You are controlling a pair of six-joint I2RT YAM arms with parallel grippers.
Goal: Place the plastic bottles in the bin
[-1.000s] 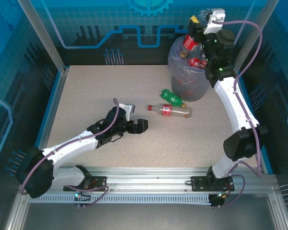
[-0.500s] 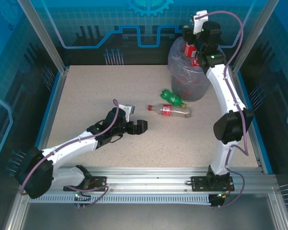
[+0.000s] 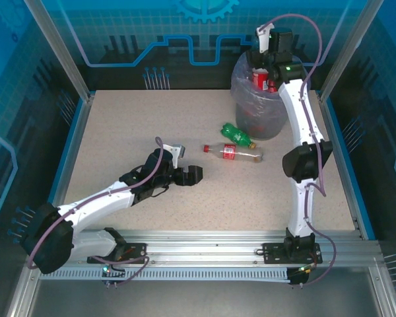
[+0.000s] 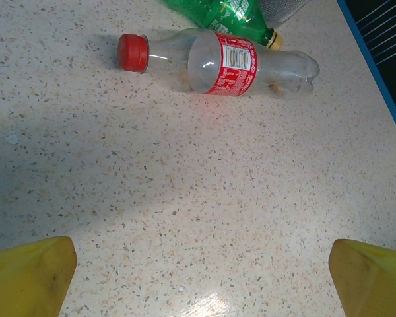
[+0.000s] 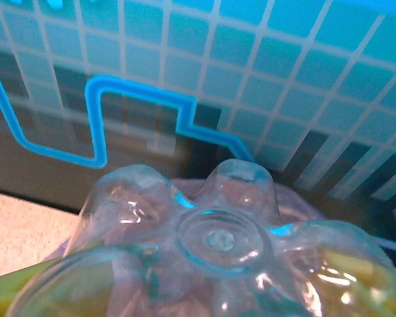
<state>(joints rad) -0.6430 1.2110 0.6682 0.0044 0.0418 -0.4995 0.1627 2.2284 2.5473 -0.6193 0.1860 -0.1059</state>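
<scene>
The right arm reaches to the far side of the counter (image 3: 132,125) and its right hand (image 3: 259,63) hangs over the mouth of the bin (image 3: 251,112), the round one lined with a lavender bag. The wrist view shows it clamped around a clear bottle (image 5: 218,244), whose five-lobed base faces the camera, with a yellow-green finger at each lower edge. Red labels (image 3: 272,84) show at the bin's mouth beneath the hand; I cannot tell which of them, if any, belongs to the held bottle.

This looks like the drop step for that bottle. The next move calls for little more than spreading the fingers while the bottle is over the opening, then lifting the arm out without catching the bag.

Two bottles lie on the counter just in front of the bin: a green bottle (image 3: 237,135) and, nearer the arms, a red-labelled bottle (image 3: 234,152) on its side with its red cap pointing left. The two lie just beside each other; I cannot tell whether they touch. The left hand (image 3: 193,174) sits low over the counter, facing them but apart from them, its yellow fingertips (image 4: 33,271) spread wide with nothing between. Taking the red-labelled bottle would probably mean moving forward and closing across its body.
</scene>
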